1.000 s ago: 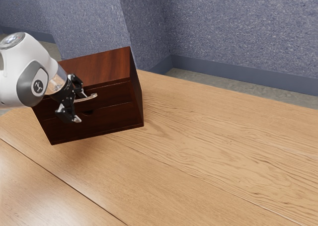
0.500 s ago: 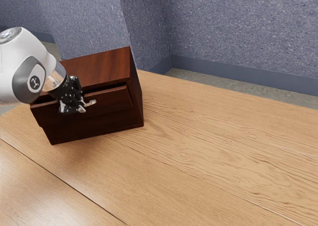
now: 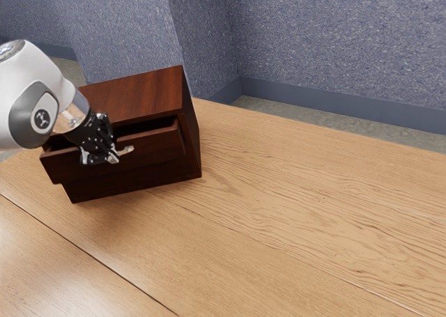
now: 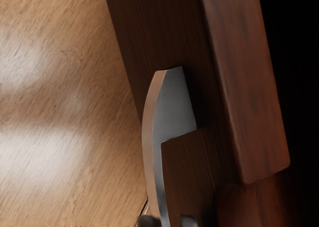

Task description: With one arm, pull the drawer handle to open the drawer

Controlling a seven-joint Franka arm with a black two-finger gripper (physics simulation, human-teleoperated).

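Pinching drawer handle [image 3: 123, 150]: gripper [image 3: 104, 156] fingers pressed onto it from two sides, drawer [image 3: 153, 144] partly out.

Located at exterior view's left, in upper slot of dark wood cabinet [image 3: 143, 93] on wooden table [image 3: 293, 212]. Slid forward past cabinet face, with dark gap showing above drawer's top edge. Faces exterior view's lower left, toward the arm. Handle long axis lying along drawer front, level with tabletop, one metal end sticking out past the fingers toward exterior view's right. Wrist view: seen as grey curved bar [image 4: 168, 114] bowed off drawer front [image 4: 149, 42], table [image 4: 60, 117] just beyond it.
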